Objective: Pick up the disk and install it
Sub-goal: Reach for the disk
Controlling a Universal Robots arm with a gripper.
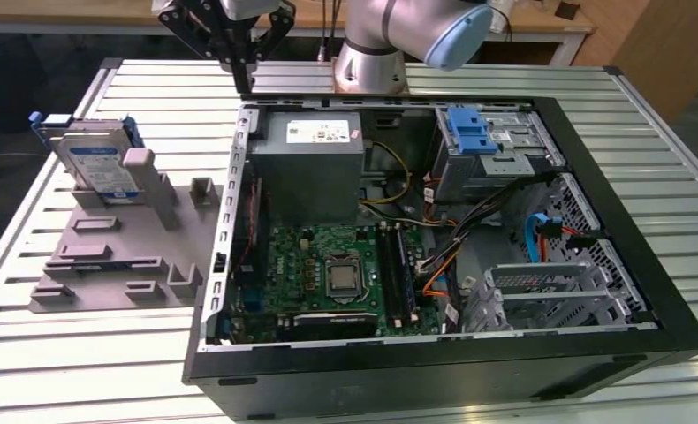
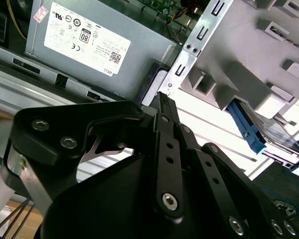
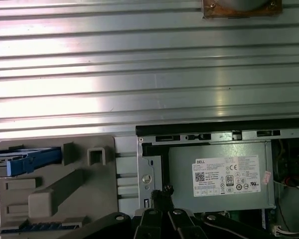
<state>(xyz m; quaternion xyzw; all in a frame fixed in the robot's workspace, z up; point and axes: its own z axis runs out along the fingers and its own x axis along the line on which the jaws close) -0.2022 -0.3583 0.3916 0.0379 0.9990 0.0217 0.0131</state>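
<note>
The disk (image 1: 97,165) is a silver-grey drive with a blue-and-white label and blue side rails. It stands tilted on edge in a grey holder (image 1: 119,256) on the table, at the exterior view's left of the open computer case (image 1: 443,353). My gripper (image 1: 246,81) hangs above the case's back corner, up and to the exterior view's right of the disk, well apart from it. Its fingers meet at the tip with nothing between them. In both wrist views the gripper (image 2: 162,101) (image 3: 162,193) is seen with the disk's blue rail (image 2: 245,125) (image 3: 33,160) off to one side.
Inside the case are a grey power supply box (image 1: 314,168) with a white sticker, a green motherboard (image 1: 331,269) and a metal cage with a blue latch (image 1: 476,132). Cables (image 1: 490,212) cross the middle. The slatted metal table (image 1: 42,353) has free room around the holder.
</note>
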